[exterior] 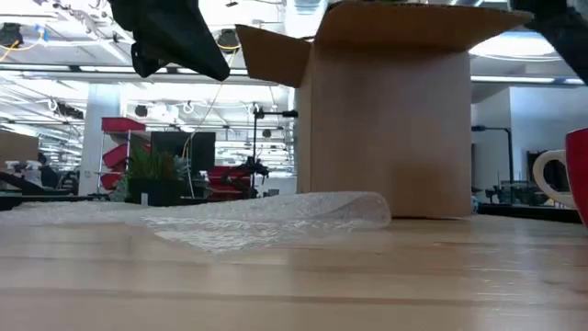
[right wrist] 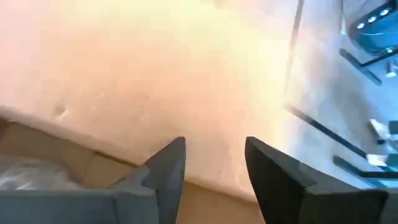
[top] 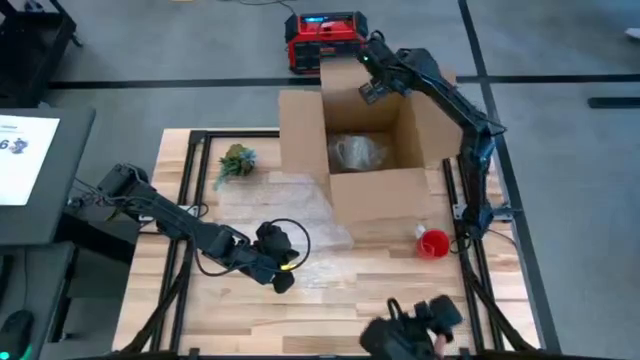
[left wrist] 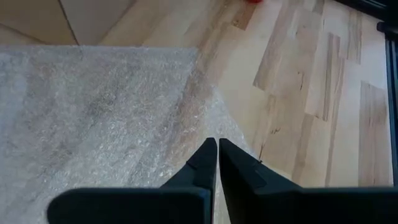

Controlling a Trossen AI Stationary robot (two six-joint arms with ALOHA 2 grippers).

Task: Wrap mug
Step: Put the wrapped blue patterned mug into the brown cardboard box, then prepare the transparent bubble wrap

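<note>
In the low view the red mug [exterior: 577, 176] is cut off by the right edge, only its handle and a sliver of wall showing. The cardboard box [exterior: 395, 110] hides everything behind it. The wrapped bundle [top: 357, 152] inside the box cannot be identified through its covering.

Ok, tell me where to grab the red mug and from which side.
Probably by the rim, coming down from above. The red mug looks to stand upright on the table beside the cardboard box, mouth up, so one finger could go inside the wall. Its white handle sticks out sideways in the low view, so pick a stretch of rim away from it. The right gripper is open.
</note>
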